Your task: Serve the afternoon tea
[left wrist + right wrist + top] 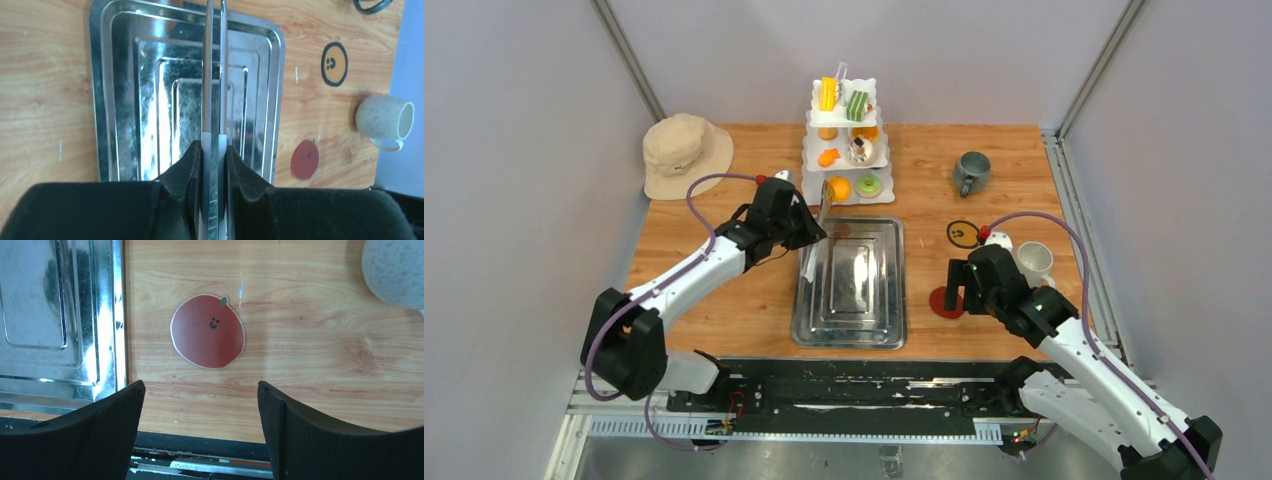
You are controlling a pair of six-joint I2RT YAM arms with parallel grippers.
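Clamped tight in my left hand point(214, 147) is a pair of thin metal tongs point(214, 75). Its blades run straight out ahead of the hand over the steel tray point(125, 90), which lies bare beneath them. My right hand point(200, 385) hangs spread wide with nothing in it, directly above a red coaster point(207, 331) on the counter point(310, 355). The white mug point(395, 270) sits ahead and to the right of that hand, off the coaster. A yellow coaster point(964, 234) lies farther out, also unoccupied, and the grey mug point(971, 172) stands well beyond it. Past the tongs' tips, the pastries point(838, 188) all rest on the white tiered stand point(808, 160).

I judge the serving as barely begun: no pastry is lifted, and neither mug is on a coaster.

Only the left wrist view shows how firmly the tongs are pinched. Only the right wrist view shows the little face on the red coaster. The stand and the hat point(684, 150) appear in the overhead view alone.
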